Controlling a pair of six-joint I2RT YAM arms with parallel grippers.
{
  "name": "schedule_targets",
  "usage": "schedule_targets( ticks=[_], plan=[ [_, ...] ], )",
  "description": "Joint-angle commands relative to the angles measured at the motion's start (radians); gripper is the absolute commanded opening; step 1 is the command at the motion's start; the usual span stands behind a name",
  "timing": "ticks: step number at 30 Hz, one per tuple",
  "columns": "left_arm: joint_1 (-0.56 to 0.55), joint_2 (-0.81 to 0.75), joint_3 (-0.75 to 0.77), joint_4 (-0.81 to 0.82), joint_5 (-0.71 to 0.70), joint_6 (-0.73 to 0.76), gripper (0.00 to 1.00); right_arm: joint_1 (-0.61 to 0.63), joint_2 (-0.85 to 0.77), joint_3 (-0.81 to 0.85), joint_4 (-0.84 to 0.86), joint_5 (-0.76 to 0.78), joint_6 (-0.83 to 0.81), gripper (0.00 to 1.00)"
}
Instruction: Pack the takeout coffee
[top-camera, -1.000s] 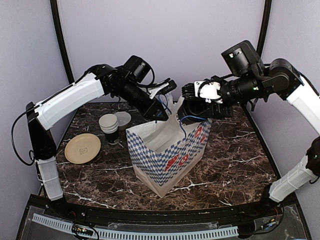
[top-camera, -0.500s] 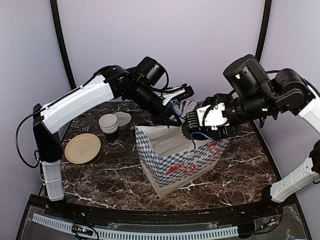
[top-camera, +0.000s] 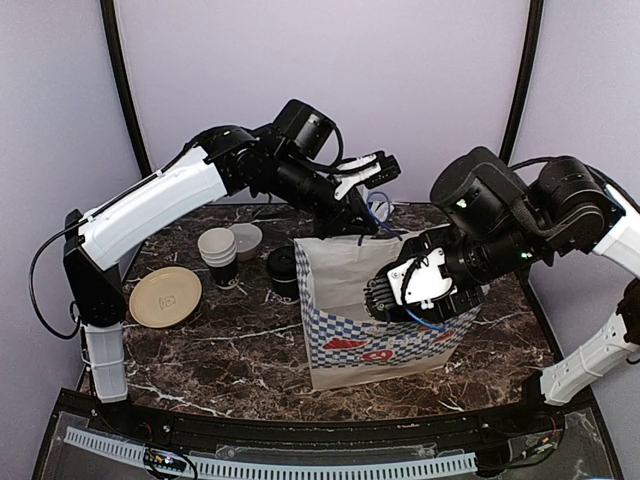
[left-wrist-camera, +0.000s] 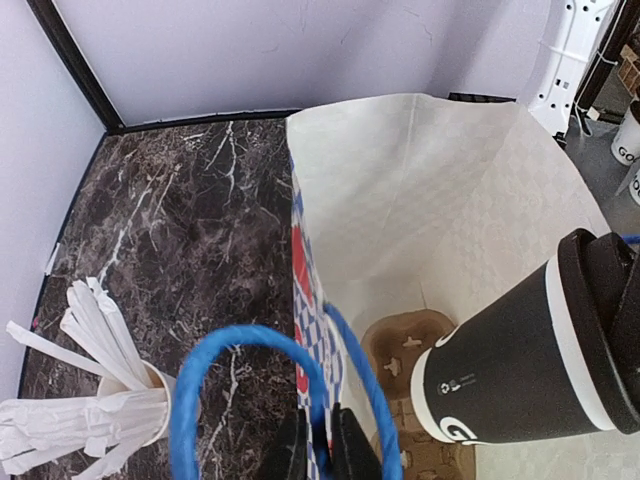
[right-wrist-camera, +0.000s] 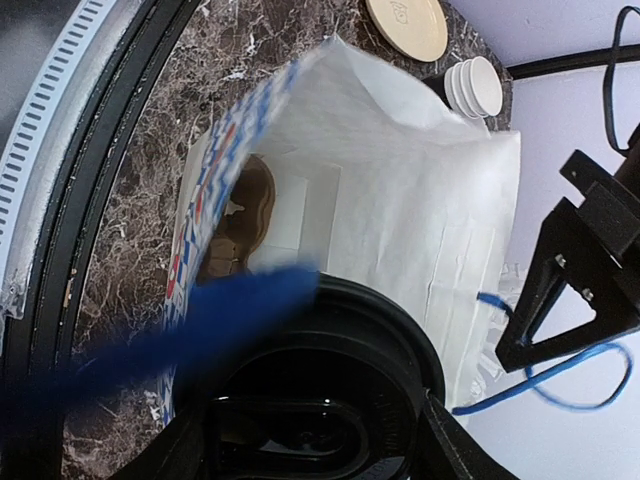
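1. The left tool (left-wrist-camera: 322, 450) is pinched nearly shut on the far blue handle (left-wrist-camera: 232, 338) of the bag (top-camera: 380, 345), right at the rim. It holds that side of the mouth up.
2. The right tool (right-wrist-camera: 312, 430) grips the coffee (left-wrist-camera: 505, 365) at its lidded end, one finger on either side of the black lid.
3. The coffee hangs tilted in the bag's open mouth, base lowest and pointing at the brown carrier (left-wrist-camera: 402, 350) on the bag floor. I cannot tell whether the base touches the carrier.
4. The bag's near blue handle crosses the right wrist view as a blur, just in front of the lid.
5. The bag stands upright on the dark marbled worktop (top-camera: 220, 340). It is checked blue and white with red marks outside and plain white inside.
6. Left of the bag stand a stack of cups (top-camera: 218, 252) and a tan plate (top-camera: 165, 297), well apart from it.
7. A white cup of straws (left-wrist-camera: 85, 425) stands beyond the bag on the worktop.
8. Lilac walls (top-camera: 400, 80) with black corner posts close in the worktop.
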Motion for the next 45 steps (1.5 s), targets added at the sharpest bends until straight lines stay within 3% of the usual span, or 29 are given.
schedule_targets(
  ticks=[1,5,17,18,19,20,21,23,25,27,35,43,45],
  plan=[
    [-0.013,-0.044,0.039,0.03,-0.047,0.026,0.13,0.03,-0.005,-0.005,-0.023,0.012,0.032,0.56],
    [-0.013,-0.088,0.012,0.077,-0.04,0.038,0.01,0.033,-0.019,-0.031,0.019,0.092,-0.006,0.55],
    [-0.013,-0.115,0.012,0.14,-0.103,0.061,0.0,0.033,-0.05,-0.121,0.07,0.121,-0.023,0.54],
    [-0.013,-0.117,0.012,0.14,-0.107,0.055,0.07,0.034,-0.049,-0.113,0.073,0.128,-0.026,0.54],
    [-0.013,-0.117,0.01,0.137,-0.105,0.055,0.23,0.033,-0.046,-0.103,0.071,0.13,-0.025,0.54],
    [-0.013,-0.121,0.006,0.14,-0.11,0.041,0.33,0.032,-0.044,-0.095,0.066,0.129,-0.022,0.54],
    [-0.013,-0.123,-0.011,0.151,-0.118,0.029,0.51,0.032,-0.043,-0.091,0.062,0.129,-0.018,0.54],
    [-0.012,-0.133,-0.048,0.167,-0.131,0.009,0.7,0.032,-0.049,-0.096,0.061,0.133,-0.014,0.54],
    [-0.011,-0.139,-0.077,0.167,-0.112,0.006,0.79,0.032,-0.052,-0.105,0.065,0.141,-0.017,0.54],
    [-0.011,-0.131,-0.082,0.14,-0.074,0.006,0.81,0.032,-0.052,-0.102,0.068,0.144,-0.017,0.54],
    [-0.011,-0.138,-0.119,-0.008,-0.019,-0.049,0.78,0.032,-0.04,-0.072,0.066,0.157,-0.018,0.54],
    [-0.011,-0.058,-0.117,-0.072,-0.036,-0.045,0.56,0.031,-0.05,-0.075,0.066,0.156,-0.009,0.54],
    [-0.011,-0.05,-0.11,-0.067,-0.034,-0.036,0.45,0.032,-0.05,-0.079,0.066,0.157,-0.011,0.54]
  ],
)
